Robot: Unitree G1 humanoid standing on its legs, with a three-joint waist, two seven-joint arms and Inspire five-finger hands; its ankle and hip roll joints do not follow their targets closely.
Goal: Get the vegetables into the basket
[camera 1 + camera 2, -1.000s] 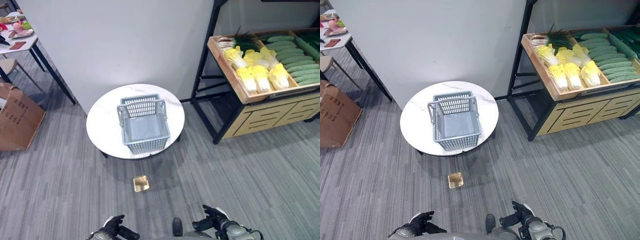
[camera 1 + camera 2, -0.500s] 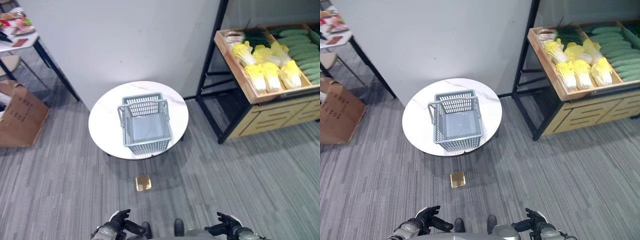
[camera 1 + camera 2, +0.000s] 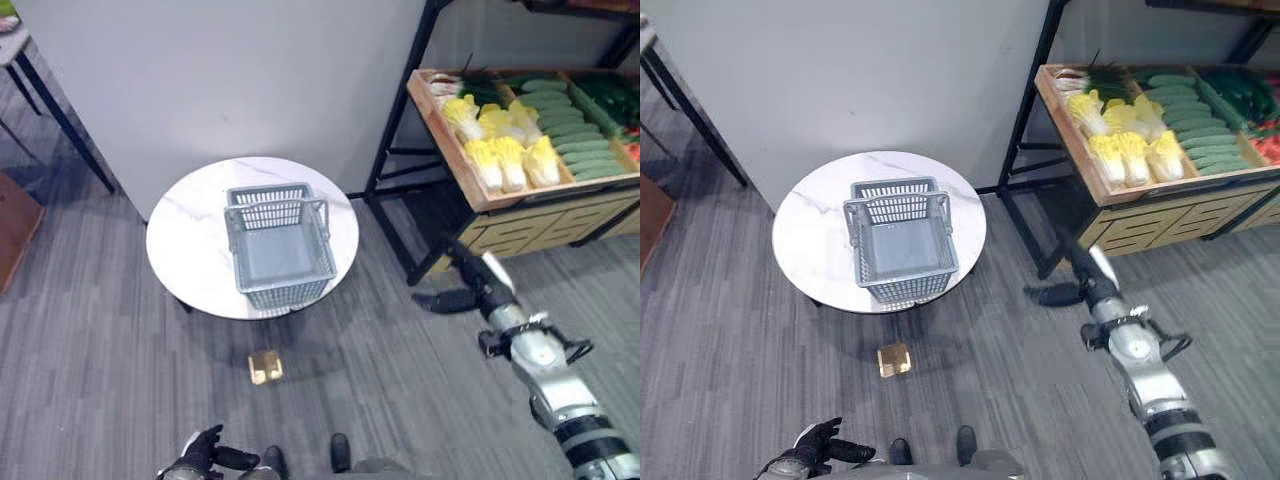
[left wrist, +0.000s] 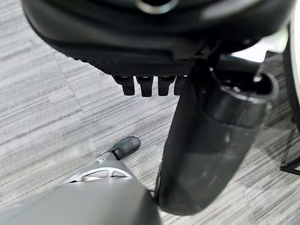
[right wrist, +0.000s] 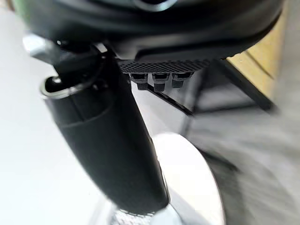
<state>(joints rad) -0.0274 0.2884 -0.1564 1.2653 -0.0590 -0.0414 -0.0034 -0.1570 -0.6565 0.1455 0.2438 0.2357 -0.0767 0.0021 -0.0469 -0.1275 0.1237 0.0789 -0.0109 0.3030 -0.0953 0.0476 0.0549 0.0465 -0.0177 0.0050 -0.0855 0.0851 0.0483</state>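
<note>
Dark and empty, my right hand [image 3: 468, 282] is raised on its silver-grey arm toward the wooden crate [image 3: 452, 135] on the rack, fingers straight and thumb held apart; it grips nothing. I judge this posture to be the opening of a reach: the hand is spread so it can close around the basket's handle once it arrives, but it sits well short of the crate, over the floor [image 3: 400, 370] near the rack's black frame [image 3: 395, 150].

My left hand [image 3: 200, 455] hangs low at the near edge of the head views, fingers relaxed and holding nothing. It appears idle, kept clear of the reach.

The vegetables lie in the crate: yellow-leaved cabbages [image 3: 505, 150] grouped at the near side, cucumbers [image 3: 570, 130] stacked in a row beside them, and darker greens [image 3: 475, 88] at the back. The crate is tilted toward me, which presents the produce for picking.

The grey basket [image 3: 278, 248] stands upright and empty on the round white worktop [image 3: 185, 240], handle raised across its opening, well apart from the crate. Nothing has been loaded yet. I judge that the handle may obstruct a drop from directly above.

A small yellowish block [image 3: 265, 367] lies on the floor just before the worktop.
</note>
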